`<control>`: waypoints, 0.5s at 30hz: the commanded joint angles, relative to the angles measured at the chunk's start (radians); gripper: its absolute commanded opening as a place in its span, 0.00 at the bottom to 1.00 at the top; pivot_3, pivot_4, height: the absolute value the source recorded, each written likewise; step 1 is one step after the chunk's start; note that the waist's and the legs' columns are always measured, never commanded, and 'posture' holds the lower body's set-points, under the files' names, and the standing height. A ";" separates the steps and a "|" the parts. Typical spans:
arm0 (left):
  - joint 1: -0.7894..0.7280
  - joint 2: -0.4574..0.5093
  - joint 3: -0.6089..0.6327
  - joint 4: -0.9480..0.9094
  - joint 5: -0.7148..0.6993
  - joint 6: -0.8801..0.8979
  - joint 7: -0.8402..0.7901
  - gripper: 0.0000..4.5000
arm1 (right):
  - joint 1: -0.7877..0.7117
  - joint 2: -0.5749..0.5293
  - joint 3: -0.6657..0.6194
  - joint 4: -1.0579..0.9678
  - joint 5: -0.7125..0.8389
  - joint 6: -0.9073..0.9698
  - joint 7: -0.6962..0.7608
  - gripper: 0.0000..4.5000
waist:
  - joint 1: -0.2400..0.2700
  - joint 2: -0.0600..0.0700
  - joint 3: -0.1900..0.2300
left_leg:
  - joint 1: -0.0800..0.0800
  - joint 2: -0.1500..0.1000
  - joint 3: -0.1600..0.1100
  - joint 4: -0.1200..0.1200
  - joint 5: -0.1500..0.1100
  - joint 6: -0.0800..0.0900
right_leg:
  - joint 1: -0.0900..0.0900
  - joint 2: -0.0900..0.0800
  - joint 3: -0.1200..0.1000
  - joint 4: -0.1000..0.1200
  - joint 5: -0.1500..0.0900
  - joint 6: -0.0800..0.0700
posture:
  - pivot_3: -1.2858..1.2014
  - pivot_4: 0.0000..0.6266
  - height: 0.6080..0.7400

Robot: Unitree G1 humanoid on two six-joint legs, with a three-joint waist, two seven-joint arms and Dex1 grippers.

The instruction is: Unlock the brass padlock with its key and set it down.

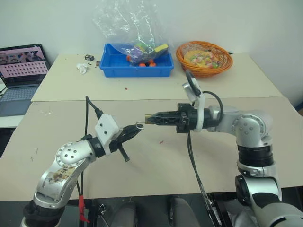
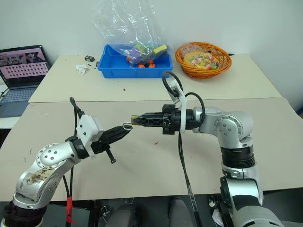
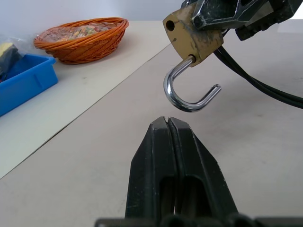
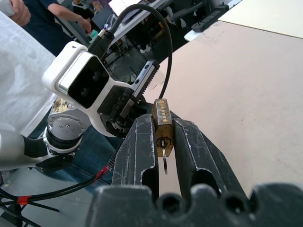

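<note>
Padlock (image 4: 162, 124) in right tool (image 4: 163, 142) (shackle seemingly open)

Bare table (image 1: 156, 161) below; blue bin (image 1: 135, 64), basket (image 1: 204, 59) far back.

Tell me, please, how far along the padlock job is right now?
The unlocking looks done: the padlock's shackle hangs swung open, with the key sitting in the keyhole. The right hand grips the lock above the table; the left hand is shut just below the shackle. Setting it down remains.
</note>
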 commanded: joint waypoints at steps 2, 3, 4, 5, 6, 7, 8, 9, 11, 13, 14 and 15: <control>0.009 0.002 0.004 -0.042 -0.005 -0.004 -0.002 0.01 | -0.032 0.004 -0.046 0.018 0.037 0.009 -0.016 0.03 | 0.000 0.000 0.000 | 0.000 0.000 0.000 0.000 0.000 0.000 | 0.000 0.000 0.000 0.000 0.000 0.000 | 0.52 0.24 0.91; 0.012 0.003 0.005 -0.041 -0.004 -0.006 -0.002 0.01 | -0.036 0.004 -0.051 0.030 0.040 0.012 -0.018 0.03 | 0.000 0.000 0.000 | 0.000 0.000 0.000 0.000 0.000 0.000 | 0.000 0.000 0.000 0.000 0.000 0.000 | 0.52 0.24 0.91; 0.015 0.004 0.005 -0.041 -0.002 -0.007 -0.002 0.01 | -0.040 0.001 -0.055 0.046 0.042 0.016 -0.019 0.03 | 0.000 0.000 0.000 | 0.000 0.000 0.000 0.000 0.000 0.000 | 0.000 0.000 0.000 0.000 0.000 0.000 | 0.52 0.24 0.91; 0.020 0.007 0.007 -0.041 0.001 -0.009 -0.002 0.01 | -0.048 -0.002 -0.063 0.074 0.042 0.027 -0.024 0.03 | 0.000 0.000 0.000 | 0.000 0.000 0.000 0.000 0.000 0.000 | 0.000 0.000 0.000 0.000 0.000 0.000 | 0.52 0.24 0.91; 0.028 0.012 0.013 -0.038 0.006 -0.010 -0.002 0.01 | -0.058 -0.007 -0.072 0.111 0.040 0.036 -0.027 0.03 | -0.001 0.000 0.000 | 0.000 0.000 0.000 0.000 0.000 0.000 | 0.000 0.000 0.000 0.000 0.000 0.000 | 0.52 0.24 0.91; 0.038 0.020 0.022 -0.033 0.008 -0.011 -0.006 0.01 | -0.071 -0.012 -0.085 0.156 0.040 0.051 -0.031 0.03 | -0.001 0.000 0.000 | 0.000 0.000 0.000 0.000 0.000 0.000 | 0.000 0.000 0.000 0.000 0.000 0.000 | 0.52 0.24 0.91; 0.050 0.034 0.034 -0.023 0.015 -0.022 -0.017 0.01 | -0.086 -0.020 -0.095 0.209 0.035 0.070 -0.038 0.03 | -0.001 0.000 0.000 | 0.000 0.000 0.000 0.000 0.000 0.000 | 0.000 0.000 0.000 0.000 0.000 0.000 | 0.52 0.24 0.91; 0.067 0.055 0.048 -0.010 0.030 -0.052 -0.038 0.01 | -0.100 -0.031 -0.097 0.262 0.023 0.086 -0.040 0.03 | -0.001 0.000 0.000 | 0.000 0.000 0.000 0.000 0.000 0.000 | 0.000 0.000 0.000 0.000 0.000 0.000 | 0.52 0.24 0.91; 0.107 0.107 0.067 0.013 0.078 -0.143 -0.094 0.01 | -0.117 -0.054 -0.089 0.356 0.002 0.126 -0.038 0.03 | -0.001 0.000 0.000 | 0.000 0.000 0.000 0.000 0.000 0.000 | 0.000 0.000 0.000 0.000 0.000 0.000 | 0.52 0.24 0.91; 0.138 0.144 0.083 0.021 0.097 -0.216 -0.145 0.01 | -0.116 -0.070 -0.063 0.421 -0.018 0.163 -0.027 0.03 | -0.001 0.000 0.000 | 0.000 0.000 0.000 -0.001 0.000 0.000 | 0.000 0.001 0.000 0.000 0.000 -0.001 | 0.52 0.24 0.91; 0.144 0.160 0.086 0.024 0.111 -0.265 -0.170 0.01 | -0.100 -0.079 -0.028 0.436 -0.035 0.184 -0.019 0.03 | -0.001 0.000 0.000 | 0.000 0.000 0.001 -0.001 0.000 0.000 | 0.000 0.001 0.000 -0.001 0.000 -0.001 | 0.52 0.24 0.91; 0.145 0.171 0.088 0.028 0.122 -0.301 -0.186 0.01 | -0.090 -0.085 -0.004 0.445 -0.048 0.197 -0.011 0.03 | 0.000 0.000 0.000 | 0.000 0.000 0.001 -0.001 0.000 0.000 | 0.000 0.000 0.000 -0.001 0.000 -0.001 | 0.52 0.24 0.91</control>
